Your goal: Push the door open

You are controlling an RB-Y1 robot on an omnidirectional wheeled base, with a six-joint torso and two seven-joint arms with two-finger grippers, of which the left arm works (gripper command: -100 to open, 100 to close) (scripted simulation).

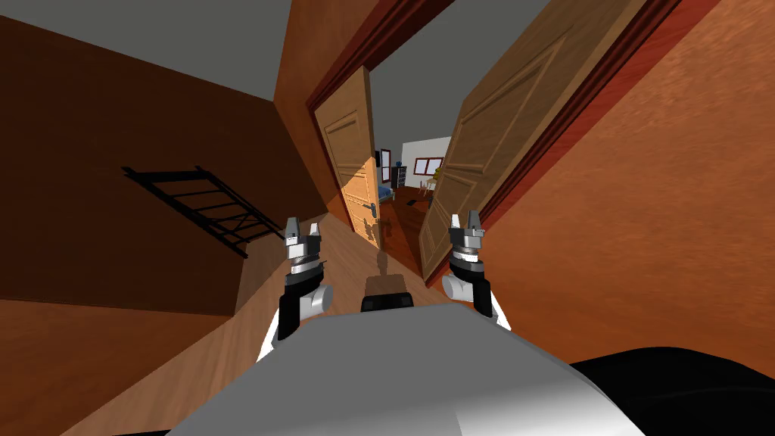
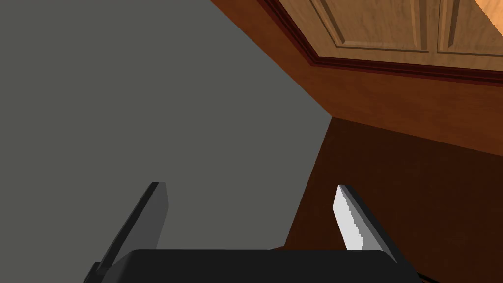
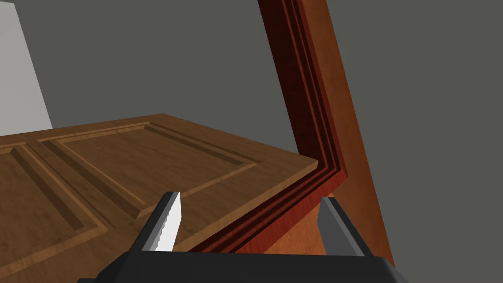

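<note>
Pretty clearly a house, and this bit looks like a hallway in someone's home. You've got warm orange-brown walls (image 1: 666,212), a wood plank floor (image 1: 227,341) and a double doorway with panelled wooden doors. The left leaf (image 1: 352,163) and right leaf (image 1: 484,151) both stand open in a dark red moulded frame (image 1: 575,113). The left one has an ordinary lever handle (image 1: 371,206). A black ladder-like rack (image 1: 204,204) sits on the side wall. Through the gap there's a furnished room with a white wall (image 1: 424,147), a red-framed window (image 1: 428,165), a dark shelf unit (image 1: 399,176) and something blue (image 1: 386,194) low down. That might be a bed, but it's too small to be sure.
</note>
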